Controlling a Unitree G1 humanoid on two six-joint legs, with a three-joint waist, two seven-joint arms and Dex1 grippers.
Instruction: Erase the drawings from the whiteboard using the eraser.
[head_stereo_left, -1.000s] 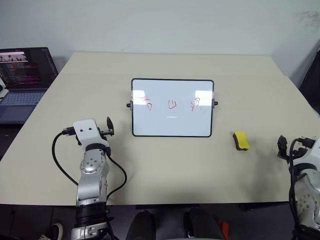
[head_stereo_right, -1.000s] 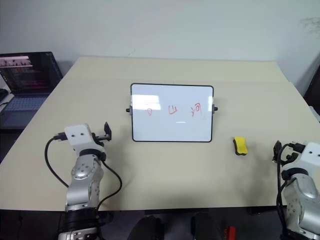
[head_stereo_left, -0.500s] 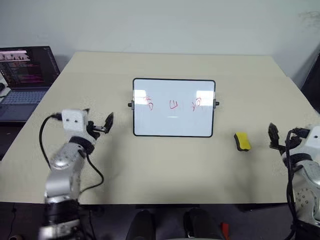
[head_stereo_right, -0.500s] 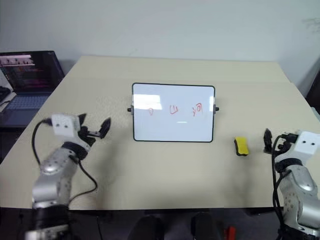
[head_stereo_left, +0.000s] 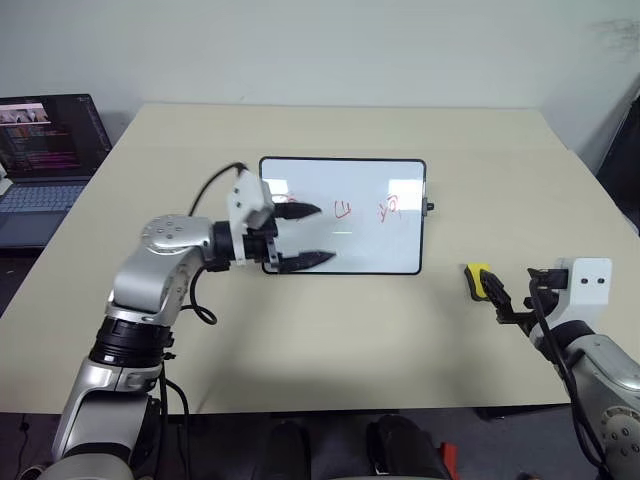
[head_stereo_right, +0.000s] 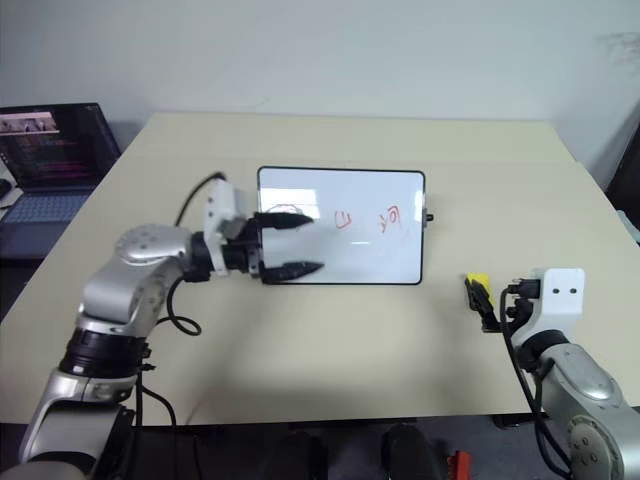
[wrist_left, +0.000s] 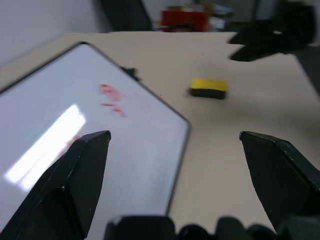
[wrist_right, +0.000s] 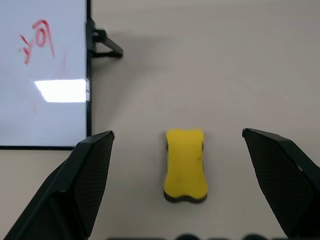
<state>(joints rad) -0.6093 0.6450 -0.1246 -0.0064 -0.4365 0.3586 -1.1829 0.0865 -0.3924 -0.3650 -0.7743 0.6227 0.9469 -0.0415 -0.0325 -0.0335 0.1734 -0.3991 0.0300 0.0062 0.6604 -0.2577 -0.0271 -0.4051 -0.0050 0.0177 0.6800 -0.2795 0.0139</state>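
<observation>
I see an open laptop (head_stereo_left: 45, 150) off the table's (head_stereo_left: 340, 330) left edge, left gripper (head_stereo_left: 308, 235) spread over the whiteboard (head_stereo_left: 370, 240) (red drawings (head_stereo_left: 343, 209) intact), eraser (wrist_right: 185, 164) lying free beside it, right gripper (wrist_right: 185, 210) gaping just to the eraser's right.

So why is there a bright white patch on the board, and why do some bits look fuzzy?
Right wrist view: the patch on the board is glare from a light, beside a red drawing. Left wrist view: glare again, and the eraser and things behind it are blurred.
</observation>
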